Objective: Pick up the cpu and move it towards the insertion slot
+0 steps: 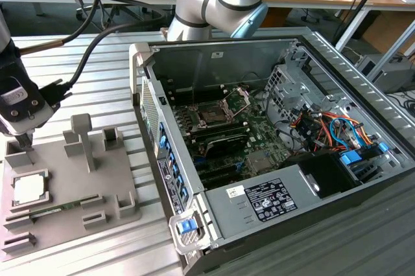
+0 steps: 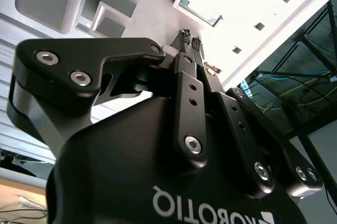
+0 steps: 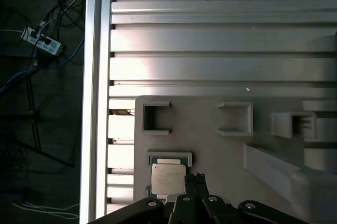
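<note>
- Hovering over the grey holder tray (image 1: pixel 71 185) on the counter (image 1: pixel 97 62), my end effector (image 1: pixel 24 137) is drawn narrow and holds nothing.
- In the first wrist view the cpu (image 3: pixel 168 176) lies just beside my fingertips (image 3: pixel 199 182), not between them.
- It sits flat in its square pocket, edges in line with the tray; being square, it has no long axis.
- Its top is pale silver inside a thin darker rim.
- The insertion slot (image 1: pixel 214 114) is well apart, toward the exterior view's right, inside the open computer case (image 1: pixel 259 205).
</note>
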Controlling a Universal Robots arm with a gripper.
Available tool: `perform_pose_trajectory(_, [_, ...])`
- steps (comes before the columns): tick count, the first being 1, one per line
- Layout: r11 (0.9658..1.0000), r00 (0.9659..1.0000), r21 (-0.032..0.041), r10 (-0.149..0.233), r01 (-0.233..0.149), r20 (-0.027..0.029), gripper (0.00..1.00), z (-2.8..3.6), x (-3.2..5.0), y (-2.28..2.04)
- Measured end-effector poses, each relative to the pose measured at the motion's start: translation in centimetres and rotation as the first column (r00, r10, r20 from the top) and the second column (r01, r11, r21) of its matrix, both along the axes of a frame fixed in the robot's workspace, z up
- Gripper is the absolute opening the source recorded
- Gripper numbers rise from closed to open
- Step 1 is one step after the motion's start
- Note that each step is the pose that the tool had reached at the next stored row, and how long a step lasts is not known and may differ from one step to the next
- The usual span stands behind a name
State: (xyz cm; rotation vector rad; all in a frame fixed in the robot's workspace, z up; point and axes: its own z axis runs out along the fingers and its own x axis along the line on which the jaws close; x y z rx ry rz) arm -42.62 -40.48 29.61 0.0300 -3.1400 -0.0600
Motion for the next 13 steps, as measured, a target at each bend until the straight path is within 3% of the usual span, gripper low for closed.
perform_pose_trajectory(13, [1.0, 1.0, 0.0, 0.0, 0.0, 0.0, 0.11, -0.38, -0.11, 0.0])
